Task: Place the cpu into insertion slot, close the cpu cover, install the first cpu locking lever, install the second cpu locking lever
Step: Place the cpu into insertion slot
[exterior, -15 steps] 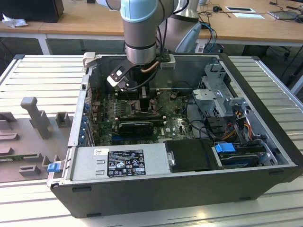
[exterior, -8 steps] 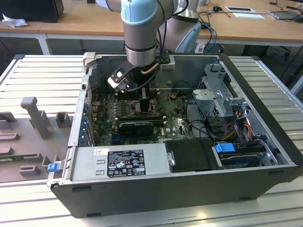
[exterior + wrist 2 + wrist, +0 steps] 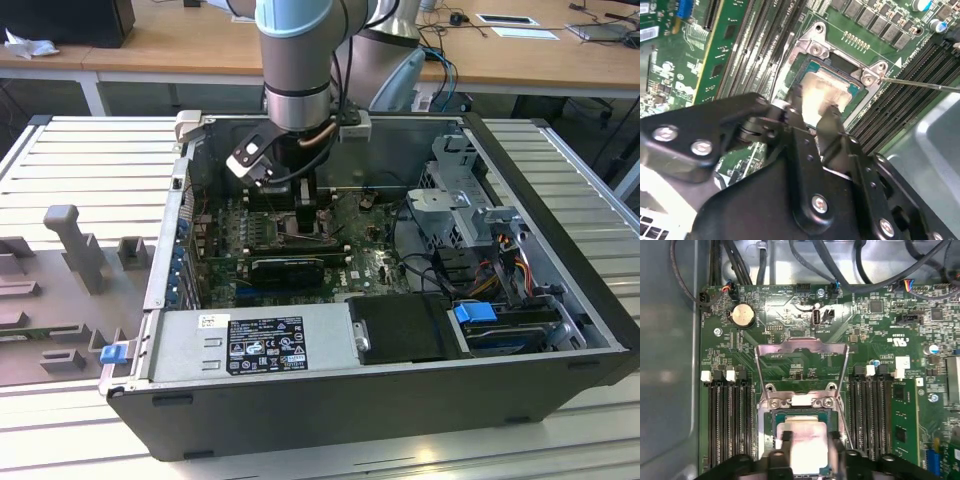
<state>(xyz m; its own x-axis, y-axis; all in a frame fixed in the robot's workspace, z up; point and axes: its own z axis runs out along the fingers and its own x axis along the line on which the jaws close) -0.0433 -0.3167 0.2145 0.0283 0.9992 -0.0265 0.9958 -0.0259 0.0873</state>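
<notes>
cpu in insertion slot w/ cpu cover up

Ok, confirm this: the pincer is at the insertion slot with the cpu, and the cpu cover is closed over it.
Wrong on the cover. The first wrist view shows the cpu cover swung open, away from the insertion slot. The pincer is at the slot with the cpu, as stated.

Dull silver-grey metal cpu
</notes>
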